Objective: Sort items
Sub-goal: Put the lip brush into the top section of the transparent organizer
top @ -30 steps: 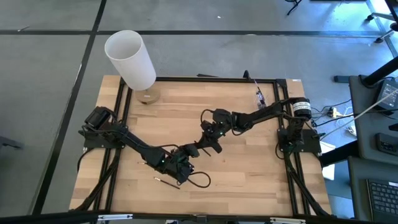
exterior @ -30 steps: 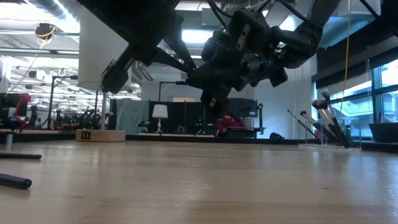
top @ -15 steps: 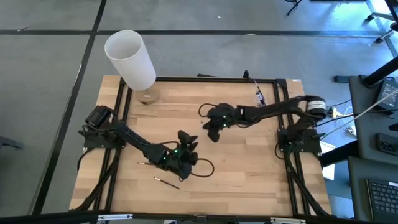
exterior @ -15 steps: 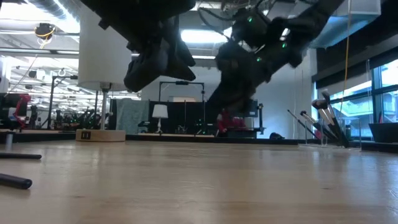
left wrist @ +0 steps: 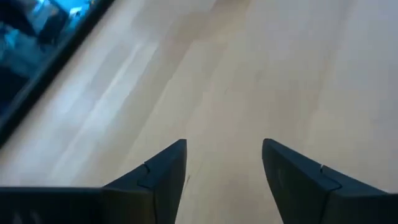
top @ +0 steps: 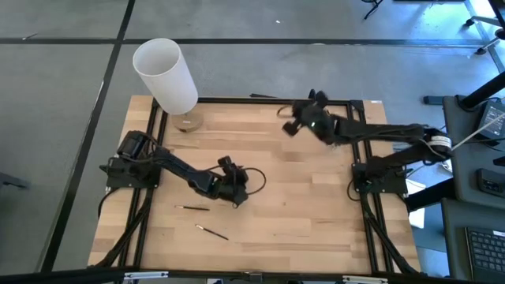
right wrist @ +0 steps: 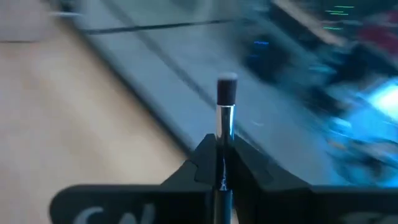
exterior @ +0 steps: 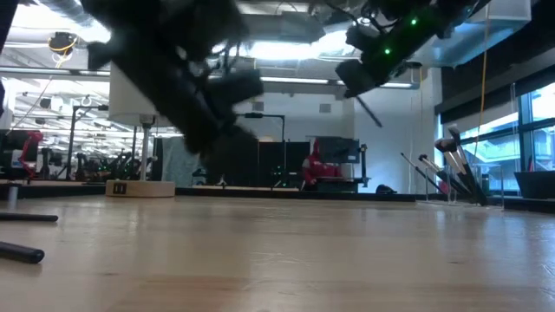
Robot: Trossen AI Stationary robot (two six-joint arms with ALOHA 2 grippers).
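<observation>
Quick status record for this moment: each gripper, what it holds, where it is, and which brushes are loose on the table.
left gripper: open, empty, over the table's middle
right gripper: shut on a brush, raised near the table's far right edge
loose brushes: one and another, on the near-left part of the table
white cylinder: far-left corner, on a round base

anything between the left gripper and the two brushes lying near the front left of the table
Nothing. In the high view only bare wood separates the open left gripper from the nearer brush and the farther brush. The table is clear along that stretch.
</observation>
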